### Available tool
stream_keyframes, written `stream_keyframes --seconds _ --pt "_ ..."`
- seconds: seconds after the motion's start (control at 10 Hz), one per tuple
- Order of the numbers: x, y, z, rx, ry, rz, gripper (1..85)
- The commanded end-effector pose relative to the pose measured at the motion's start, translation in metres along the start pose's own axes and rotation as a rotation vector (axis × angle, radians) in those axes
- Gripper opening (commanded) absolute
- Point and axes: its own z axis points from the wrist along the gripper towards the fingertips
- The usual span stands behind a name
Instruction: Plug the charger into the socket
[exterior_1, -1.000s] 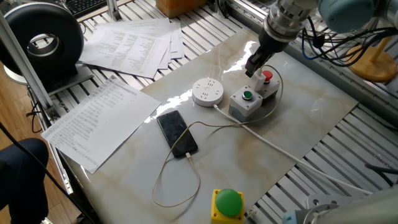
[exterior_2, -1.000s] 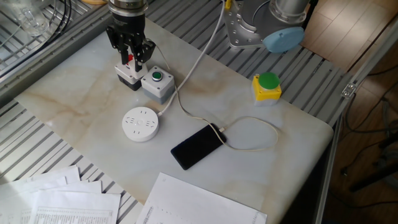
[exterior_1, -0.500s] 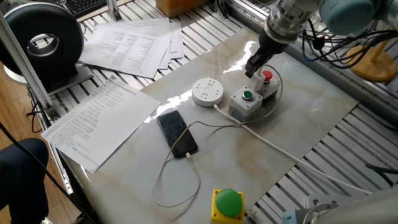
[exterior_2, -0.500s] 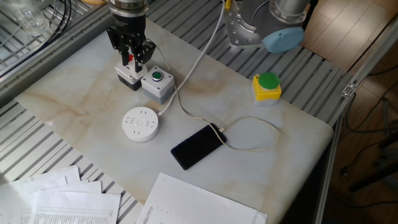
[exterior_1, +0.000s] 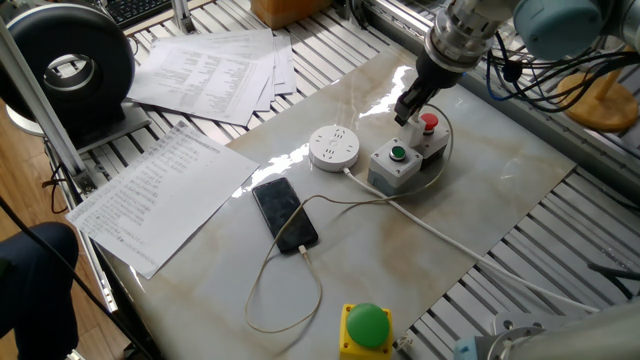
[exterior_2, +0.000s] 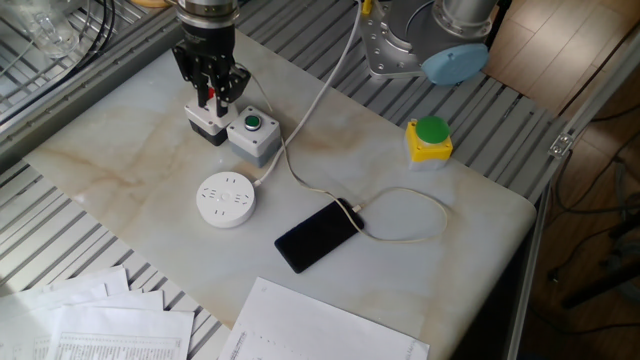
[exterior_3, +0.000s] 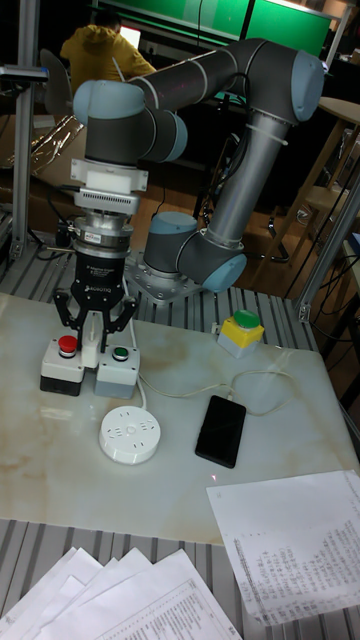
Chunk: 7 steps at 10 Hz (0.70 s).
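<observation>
1. Your gripper (exterior_3: 92, 345) hung over the two grey button boxes at the far side of the marble desk (exterior_2: 130, 150), just above the gap between the red-button box (exterior_3: 62, 365) and the green-button box (exterior_3: 118, 369).
2. In the tall fixed view the jaws were closed on a small white block, the charger (exterior_3: 91, 351), which stood upright between the fingers (exterior_3: 108, 322); in the other fixed view you saw the same white piece (exterior_2: 211, 96) pinched there.
3. The charger was held above the boxes, well apart from the socket (exterior_1: 334, 146).
4. The socket lay flat on the desk, just beside the green-button box, its slot holes facing up and bare; its thick white cord (exterior_1: 430, 232) ran off toward the desk edge.
5. The black smartphone (exterior_2: 318, 236) lay face up near the socket, a thin white cable (exterior_2: 410, 215) looping from its end.
6. The yellow box with the green dome button (exterior_2: 430, 138) sat near the desk edge, well apart from the gripper.
7. Printed paper sheets (exterior_1: 160, 195) lay along the desk's other side.
</observation>
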Motion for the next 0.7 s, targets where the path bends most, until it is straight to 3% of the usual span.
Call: stream_keyframes --seconds 0.0,0.5,0.6 --pt "-0.0017 0.0007 -0.0001 -0.006 -0.008 0.016 32.3" --pt "-0.0050 0.0010 -0.0016 -0.004 -0.011 0.043 22.7" --pt "-0.0062 0.0019 -0.0024 -0.004 -0.007 0.057 13.7"
